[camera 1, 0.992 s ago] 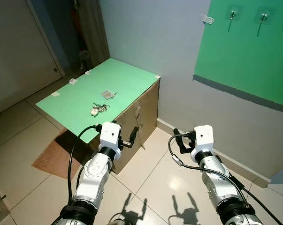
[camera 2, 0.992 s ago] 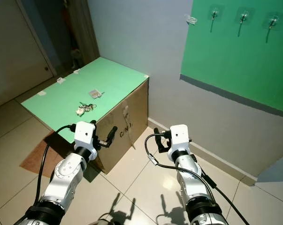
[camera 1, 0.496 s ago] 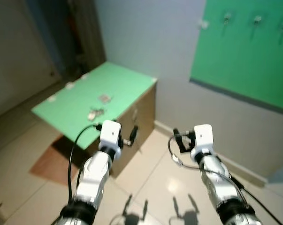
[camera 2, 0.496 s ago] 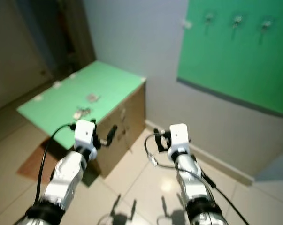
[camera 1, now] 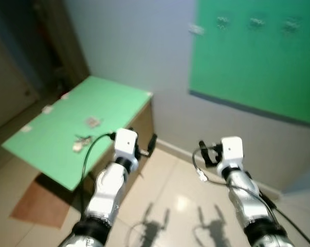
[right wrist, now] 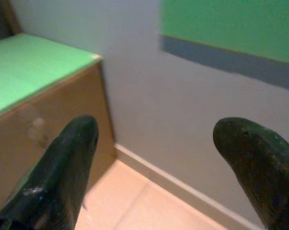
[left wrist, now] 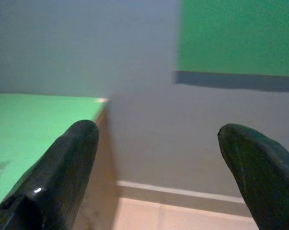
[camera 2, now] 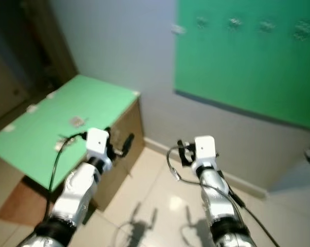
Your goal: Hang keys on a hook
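Far to my left on the green-topped box [camera 1: 111, 103] lie the keys [camera 1: 81, 139], so my left gripper [left wrist: 156, 165] and right gripper [right wrist: 158, 167] hang spread wide and empty, the hooks [camera 1: 256, 22] high up on the green wall panel [camera 1: 257, 67].

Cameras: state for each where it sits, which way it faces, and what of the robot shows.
Left eye, right eye: on the head, looking forward and down at the green-topped box with keys and the wall's green panel; both arms show.
Left wrist: along the open left gripper toward box and wall.
Right wrist: along the open right gripper, the same corner.
Shared: box, panel.
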`<state>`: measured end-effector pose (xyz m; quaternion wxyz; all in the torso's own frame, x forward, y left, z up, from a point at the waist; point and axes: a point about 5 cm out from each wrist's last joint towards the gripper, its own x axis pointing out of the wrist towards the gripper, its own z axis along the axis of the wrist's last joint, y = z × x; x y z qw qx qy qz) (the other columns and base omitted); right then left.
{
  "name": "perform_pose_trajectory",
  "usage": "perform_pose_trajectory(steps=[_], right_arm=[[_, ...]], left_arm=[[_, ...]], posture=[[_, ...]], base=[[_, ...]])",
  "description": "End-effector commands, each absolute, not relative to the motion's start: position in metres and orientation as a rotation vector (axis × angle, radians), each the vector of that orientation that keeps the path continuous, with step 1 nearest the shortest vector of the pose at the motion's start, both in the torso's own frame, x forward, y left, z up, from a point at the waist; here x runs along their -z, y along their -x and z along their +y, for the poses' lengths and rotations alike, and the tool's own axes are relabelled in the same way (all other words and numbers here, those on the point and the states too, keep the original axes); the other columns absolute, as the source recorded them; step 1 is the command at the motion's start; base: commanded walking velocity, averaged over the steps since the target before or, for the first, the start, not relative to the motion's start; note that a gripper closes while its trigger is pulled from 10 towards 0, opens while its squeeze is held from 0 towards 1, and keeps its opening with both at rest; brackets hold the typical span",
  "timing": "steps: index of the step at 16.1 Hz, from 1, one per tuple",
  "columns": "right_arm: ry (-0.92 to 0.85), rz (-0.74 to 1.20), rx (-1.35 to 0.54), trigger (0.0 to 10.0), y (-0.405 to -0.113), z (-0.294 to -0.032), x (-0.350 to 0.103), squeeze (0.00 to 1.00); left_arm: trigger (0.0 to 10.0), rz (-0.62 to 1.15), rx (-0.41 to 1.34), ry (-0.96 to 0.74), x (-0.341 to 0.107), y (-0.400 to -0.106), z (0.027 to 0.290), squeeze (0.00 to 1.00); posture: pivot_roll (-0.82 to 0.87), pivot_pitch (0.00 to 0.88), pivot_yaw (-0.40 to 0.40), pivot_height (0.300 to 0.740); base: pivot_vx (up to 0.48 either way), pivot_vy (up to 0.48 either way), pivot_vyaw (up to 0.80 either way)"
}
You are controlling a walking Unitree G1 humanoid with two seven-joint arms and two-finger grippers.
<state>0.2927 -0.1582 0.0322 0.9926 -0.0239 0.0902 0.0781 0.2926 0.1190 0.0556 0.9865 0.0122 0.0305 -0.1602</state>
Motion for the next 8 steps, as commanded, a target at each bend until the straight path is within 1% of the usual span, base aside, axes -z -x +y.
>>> perform_pose_trajectory(steps=[1, 5, 8], right_arm=[[0.052, 0.175, -0.176, 10.0, -0.2927, -0.1541, -0.0327, 0.00], [0.076, 0.178, -0.204, 10.0, -0.2918, -0.1507, -0.0323, 0.00], [0.085, 0.193, -0.200, 10.0, -0.2906, -0.1514, -0.0299, 0.00]], left_arm=[[10.0, 0.057, 0.300, -0.030, -0.0571, -0.2943, 0.1237, 0.00], [10.0, 0.052, 0.300, -0.026, -0.0577, -0.2931, 0.1233, 0.00], [10.0, 0.053, 0.301, -0.025, -0.0568, -0.2919, 0.1226, 0.00]], posture=[[-0.21, 0.000, 0.093, 0.740], [-0.20, 0.002, 0.091, 0.740], [-0.20, 0.003, 0.089, 0.740]], base=[[0.442, 0.000, 0.00], [0.441, 0.000, 0.00], [0.437, 0.000, 0.80]])
